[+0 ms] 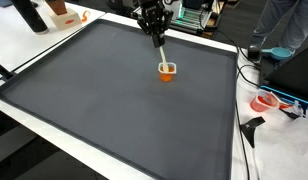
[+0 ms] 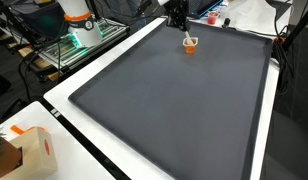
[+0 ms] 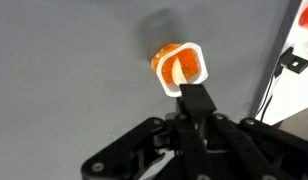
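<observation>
Your gripper (image 1: 154, 36) | fingers clamped on a white stick (image 3: 195, 100) | stick tip touches the orange cup (image 1: 167, 70) | cup upright on the mat (image 1: 94, 100), near its far edge.

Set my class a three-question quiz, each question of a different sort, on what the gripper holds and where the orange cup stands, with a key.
1. True or false: the gripper is shut on a white tool.
2. What does the tool's tip reach? A) orange cup B) blue bowl C) green plate
3. Fill in: the cup stands on a dark grey ____.
Key: 1 true; 2 A; 3 mat.
</observation>
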You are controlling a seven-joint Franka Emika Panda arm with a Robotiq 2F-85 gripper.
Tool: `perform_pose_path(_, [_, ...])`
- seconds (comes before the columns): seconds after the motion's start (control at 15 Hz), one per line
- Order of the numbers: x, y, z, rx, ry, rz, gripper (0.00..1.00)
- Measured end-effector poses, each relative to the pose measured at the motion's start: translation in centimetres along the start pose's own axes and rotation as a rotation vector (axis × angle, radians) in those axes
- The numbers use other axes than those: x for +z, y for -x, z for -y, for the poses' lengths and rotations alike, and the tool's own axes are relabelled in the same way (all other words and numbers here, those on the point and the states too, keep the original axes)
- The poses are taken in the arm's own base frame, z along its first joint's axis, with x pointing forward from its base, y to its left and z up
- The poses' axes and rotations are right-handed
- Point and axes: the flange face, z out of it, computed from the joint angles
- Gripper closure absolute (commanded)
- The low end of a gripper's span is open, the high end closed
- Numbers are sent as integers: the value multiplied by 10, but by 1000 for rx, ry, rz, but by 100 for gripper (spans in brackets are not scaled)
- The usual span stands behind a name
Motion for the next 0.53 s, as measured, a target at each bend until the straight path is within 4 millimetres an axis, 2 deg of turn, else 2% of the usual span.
perform_pose_path(0.53, [4, 6, -16, 29, -55, -38, 97])
